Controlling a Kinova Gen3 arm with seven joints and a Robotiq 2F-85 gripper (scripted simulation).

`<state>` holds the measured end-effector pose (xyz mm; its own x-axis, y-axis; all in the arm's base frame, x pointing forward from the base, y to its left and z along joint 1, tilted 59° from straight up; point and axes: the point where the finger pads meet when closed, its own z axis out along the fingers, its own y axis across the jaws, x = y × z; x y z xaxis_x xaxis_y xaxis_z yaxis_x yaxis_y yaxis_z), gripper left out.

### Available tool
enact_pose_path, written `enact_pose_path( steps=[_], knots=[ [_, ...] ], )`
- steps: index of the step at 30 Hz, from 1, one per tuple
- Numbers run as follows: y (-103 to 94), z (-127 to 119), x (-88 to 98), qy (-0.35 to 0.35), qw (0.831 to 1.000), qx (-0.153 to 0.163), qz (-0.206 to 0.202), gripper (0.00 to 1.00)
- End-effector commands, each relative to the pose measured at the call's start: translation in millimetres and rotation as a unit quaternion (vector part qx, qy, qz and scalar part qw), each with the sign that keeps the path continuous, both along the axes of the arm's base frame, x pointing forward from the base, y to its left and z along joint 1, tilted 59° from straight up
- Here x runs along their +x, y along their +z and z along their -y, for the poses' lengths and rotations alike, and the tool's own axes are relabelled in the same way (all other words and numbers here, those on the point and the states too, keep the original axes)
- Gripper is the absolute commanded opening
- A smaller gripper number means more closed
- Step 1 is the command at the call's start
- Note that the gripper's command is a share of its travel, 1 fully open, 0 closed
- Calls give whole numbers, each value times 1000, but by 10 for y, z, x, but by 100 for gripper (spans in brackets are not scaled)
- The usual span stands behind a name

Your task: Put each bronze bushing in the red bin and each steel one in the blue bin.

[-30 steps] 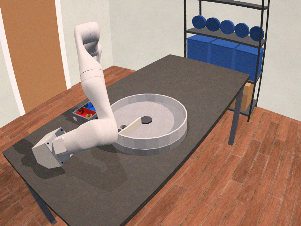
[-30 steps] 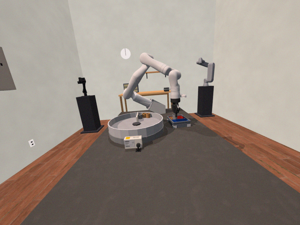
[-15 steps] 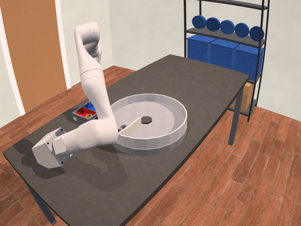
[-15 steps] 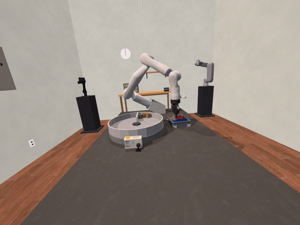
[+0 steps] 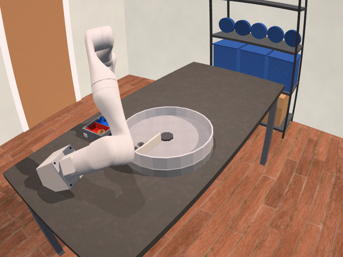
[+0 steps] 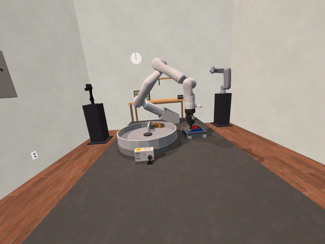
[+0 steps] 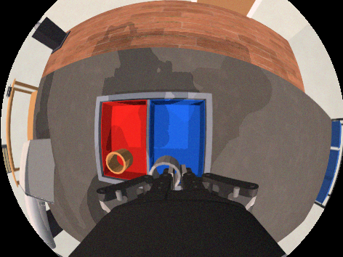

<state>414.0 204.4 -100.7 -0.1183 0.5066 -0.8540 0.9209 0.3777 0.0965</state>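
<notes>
The black two-finger gripper point(image 6: 190, 126) point(image 7: 177, 170) is clenched on the wall of a grey steel bushing point(image 6: 188, 129) point(image 7: 166, 160), one fingertip inside its bore and the other outside. Most of the ring sits off to the red-bin side of the fingers. Beneath them is the blue plastic-looking bin point(image 6: 200, 129) point(image 7: 183, 123); whether the sleeve touches its floor cannot be told. Beside the fingers, across the divider, the red bin point(image 5: 92, 127) point(image 6: 195, 126) point(image 7: 127, 123) holds a bronze bushing point(image 5: 101, 133) point(image 6: 185, 127) point(image 7: 128, 157). Well apart from the fingers, more steel and bronze bushings stand on the grey, round-walled turntable point(image 5: 180, 163) point(image 6: 157, 143).
</notes>
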Motion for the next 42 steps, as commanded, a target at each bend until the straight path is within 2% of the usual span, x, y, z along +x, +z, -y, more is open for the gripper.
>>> enact_pose_path(
  steps=[1, 42],
  knots=[
    [-3, -4, 4, 1, 1000, 1, 0, 0],
    [-121, 174, 89, 1, 1000, 1, 0, 0]
  ],
)
